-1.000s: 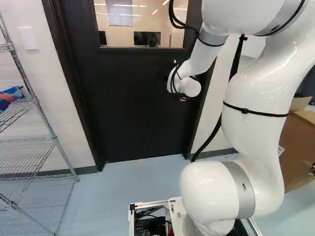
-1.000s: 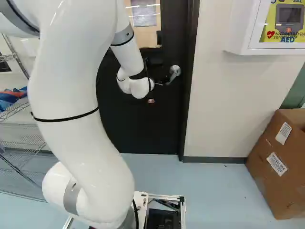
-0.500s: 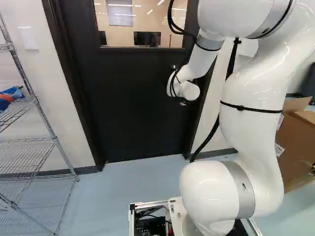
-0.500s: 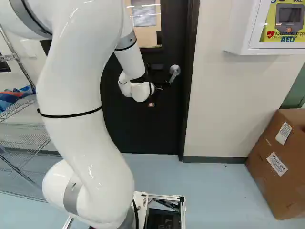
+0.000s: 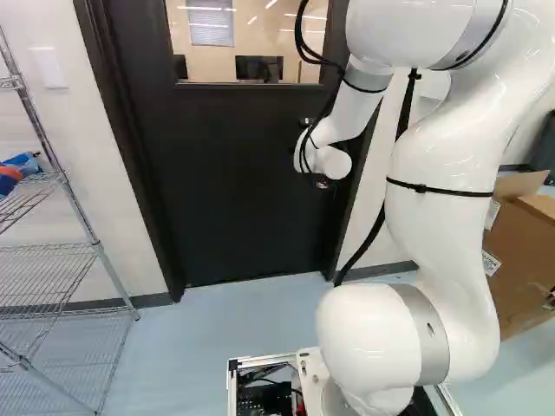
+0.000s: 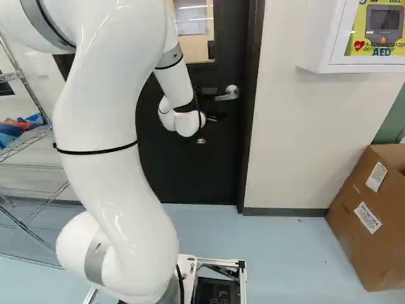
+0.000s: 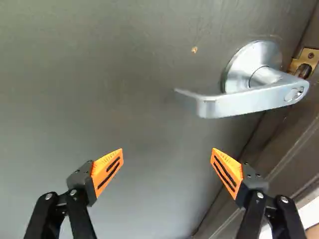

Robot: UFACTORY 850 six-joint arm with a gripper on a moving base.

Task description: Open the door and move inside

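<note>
Beneath the lever, my gripper [image 6: 212, 119] hangs in front of the black door [image 6: 180, 168] in the right base view. The silver lever handle [image 6: 228, 94] there lies about level. In the wrist view the gripper [image 7: 167, 150] is open, its orange pads wide apart with only door surface [image 7: 124, 99] beyond them. The handle [image 7: 249, 99] is ahead of the fingers and toward the frame side, apart from both. A brass plate [image 7: 310, 56] shows at the door's edge beside the handle. Whether the door stands slightly ajar, I cannot tell.
The dark door frame [image 6: 252, 120] borders the door. Right of it are a white wall cabinet [image 6: 319, 44] and a cardboard box [image 6: 367, 221]. A wire shelf rack [image 5: 65, 251] stands at the left of the left base view. The door has a window [image 5: 247, 43].
The lever, tilted down in both earlier right base views, is now level. My gripper has moved slightly down, away from it. The arm's upper links have shifted a little; the base has not moved.
</note>
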